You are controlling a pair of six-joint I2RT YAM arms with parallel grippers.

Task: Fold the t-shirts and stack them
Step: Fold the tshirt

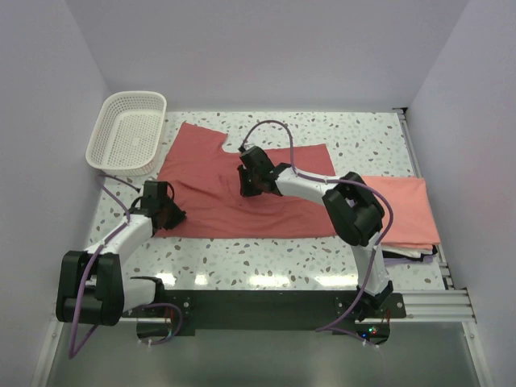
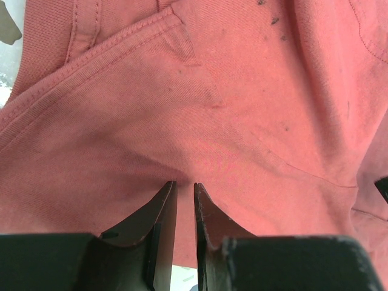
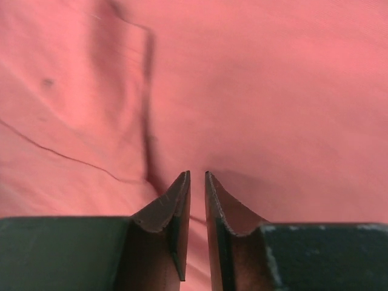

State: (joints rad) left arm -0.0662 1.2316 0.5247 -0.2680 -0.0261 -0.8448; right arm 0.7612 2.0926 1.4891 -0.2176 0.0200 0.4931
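Observation:
A dusty red t-shirt (image 1: 242,185) lies spread flat across the middle of the table. My left gripper (image 1: 168,213) is at the shirt's near left edge, its jaws nearly together with nothing between them. My right gripper (image 1: 248,185) is over the middle of the shirt, below the collar. Its jaws are also nearly together and empty, moving just over the red cloth (image 3: 254,91). A lighter salmon t-shirt (image 1: 407,211) lies folded at the right edge of the table.
A white lattice basket (image 1: 137,95) stands at the back left corner, just beyond the shirt's sleeve. White and dark cloth edges (image 1: 413,254) show under the salmon shirt. A metal rail (image 1: 419,161) runs along the table's right side. Walls close in on three sides.

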